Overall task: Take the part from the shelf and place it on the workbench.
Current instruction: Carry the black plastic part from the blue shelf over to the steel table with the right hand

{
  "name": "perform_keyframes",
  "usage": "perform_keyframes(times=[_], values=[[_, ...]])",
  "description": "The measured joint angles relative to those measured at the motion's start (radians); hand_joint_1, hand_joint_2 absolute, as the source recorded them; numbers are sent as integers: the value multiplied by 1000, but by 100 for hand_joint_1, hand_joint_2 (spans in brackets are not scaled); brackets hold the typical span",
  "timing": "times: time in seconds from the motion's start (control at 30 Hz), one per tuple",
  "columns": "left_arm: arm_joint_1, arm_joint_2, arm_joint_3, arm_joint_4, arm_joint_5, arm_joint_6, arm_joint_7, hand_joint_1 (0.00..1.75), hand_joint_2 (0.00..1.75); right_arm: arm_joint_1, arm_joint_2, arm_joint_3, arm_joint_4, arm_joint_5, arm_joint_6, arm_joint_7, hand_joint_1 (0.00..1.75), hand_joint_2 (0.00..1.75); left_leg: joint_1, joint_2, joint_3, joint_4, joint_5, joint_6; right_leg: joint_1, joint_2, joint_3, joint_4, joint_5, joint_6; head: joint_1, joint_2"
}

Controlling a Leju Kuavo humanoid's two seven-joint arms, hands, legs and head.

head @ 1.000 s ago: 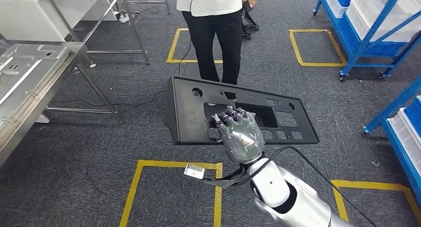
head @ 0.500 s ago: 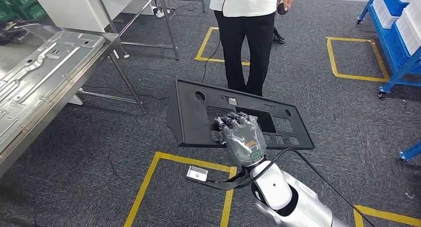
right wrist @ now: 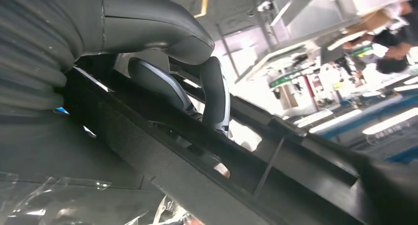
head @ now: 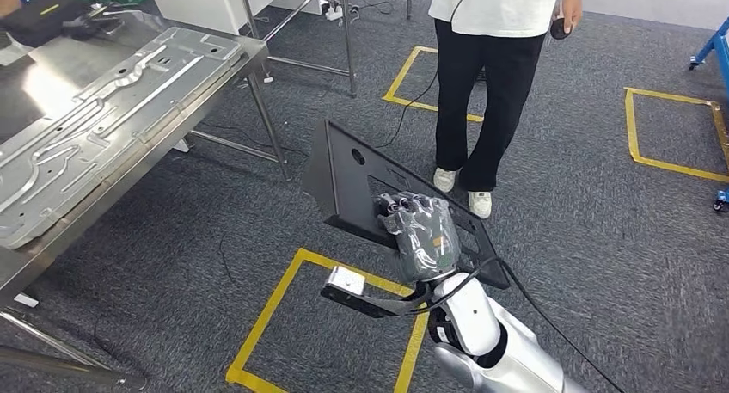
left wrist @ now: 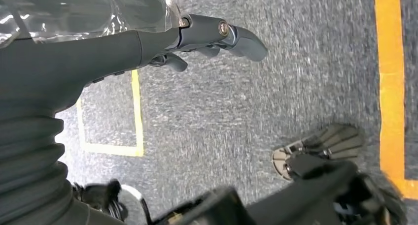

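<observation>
At the panel's near edge, the right hand [head: 421, 234] grips the black panel [head: 348, 182] alone, so the far end toward ten o'clock could sag and clip the steel workbench [head: 215, 75]; the left hand [left wrist: 217, 33] hangs empty, fingers apart.

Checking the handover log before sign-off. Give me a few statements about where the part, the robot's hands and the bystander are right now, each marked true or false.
1. The right robot hand grips the black panel. True.
2. The panel rests on the steel workbench. False: it is held over the carpet, apart from the bench.
3. A person stands beyond the panel. True.
4. The left robot hand holds a tool. False: it holds nothing.
5. A pressed metal sheet lies on the workbench. True.
</observation>
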Motion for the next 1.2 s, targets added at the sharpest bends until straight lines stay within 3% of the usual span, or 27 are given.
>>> perform_keyframes(times=[0.07,0.13,0.17,0.2,0.27,0.33,0.4,0.47,0.57,0.63,0.67,0.7,0.73,0.8,0.87,0.93,1.0,1.07,1.13,1.17,1.2], values=[[-3,0,0,0,-3,0,0,0,175,4,0,-2,7,3,-6,1,175,175,5,-20,2,-2,3,3,-1,41,-62,126,-57,5,0,0],[-5,-1,0,0,-9,-3,0,0,175,10,0,-2,17,22,-8,3,175,175,8,-44,3,-2,3,3,-3,47,-118,221,-78,10,0,0],[-5,-2,0,0,-14,-4,1,0,175,11,0,-2,23,44,-9,5,175,175,10,-58,3,0,2,2,-4,48,-122,216,-61,14,0,0],[-5,-2,0,0,-19,-6,2,0,175,11,1,-2,29,71,-9,7,175,175,14,-71,4,3,0,-2,-8,51,-106,170,-26,18,0,0],[-8,-3,0,0,-29,-8,6,0,175,6,1,-2,43,141,-10,9,175,175,20,-96,-1,18,-10,-15,-18,80,-45,29,43,31,0,0],[-12,-2,-1,0,-38,-11,12,0,175,-1,4,0,57,214,-10,6,175,175,23,-114,-11,33,-20,-28,-23,103,-14,-43,63,31,0,0],[-13,-2,-2,0,-48,-14,15,0,175,-9,6,4,70,294,-8,-7,175,175,25,-126,-18,34,-22,-35,-19,90,-14,-45,59,14,0,0],[-14,-3,-3,0,-58,-17,15,0,175,-22,7,9,81,371,8,-32,175,175,26,-105,-29,54,-33,-41,-17,74,-13,-46,59,-1,0,0],[-23,-5,-4,0,-67,-20,15,0,175,-54,7,27,105,421,61,-67,175,175,27,-43,-108,215,-108,-53,-14,48,-12,-47,58,-14,-2,0],[-28,-7,-4,0,-70,-22,14,0,175,-63,5,45,123,425,87,-73,175,175,28,-35,-170,329,-144,-55,-9,26,-12,-47,56,-17,-2,0],[-29,-8,-4,0,-71,-23,14,0,175,-66,4,55,132,426,94,-74,175,175,28,-34,-179,341,-139,-53,-7,14,-12,-47,55,-19,-2,0],[-29,-9,-4,0,-71,-24,15,0,175,-71,4,67,141,427,96,-72,175,175,26,-31,-165,309,-116,-48,-5,4,-11,-47,53,-20,-2,0],[-28,-9,-5,0,-72,-25,15,0,175,-77,5,77,149,427,97,-70,175,175,22,-22,-131,239,-79,-41,-4,-6,-8,-47,52,-20,-2,0],[-27,-9,-5,0,-72,-26,16,0,175,-92,6,92,163,427,97,-61,175,175,5,21,-58,90,-24,-21,-2,-25,-3,-49,50,-18,-2,0],[-28,-8,-5,0,-72,-27,16,0,175,-103,6,100,173,428,96,-56,175,175,-10,45,-33,30,-13,-9,-4,-43,0,-51,48,-11,-2,0],[-26,-7,-6,0,-73,-27,16,0,175,-107,8,109,181,428,95,-55,175,175,-11,26,-27,18,-8,-5,-6,-57,7,-55,45,-1,-2,0],[-23,-7,-6,0,-75,-30,17,0,175,-105,12,117,189,428,88,-55,175,175,-3,5,-9,-2,4,-1,-7,-28,4,-34,29,8,-2,0],[-26,-9,-6,0,-78,-34,17,0,175,-100,13,123,201,428,72,-52,175,175,4,-17,1,-11,12,2,-8,25,-42,69,-22,13,-2,0],[-28,-10,-7,0,-84,-37,17,0,175,-83,14,127,214,429,52,-48,175,175,7,-43,2,-11,12,5,-8,44,-109,195,-68,19,-2,0],[-27,-11,-8,0,-86,-39,17,0,175,-72,15,128,221,429,43,-45,175,175,9,-57,2,-10,12,4,-9,46,-126,219,-67,22,-2,0],[-26,-11,-8,0,-88,-40,16,0,175,-61,17,128,227,429,35,-43,175,175,11,-71,3,-9,10,3,-10,46,-124,205,-47,25,-2,0]])
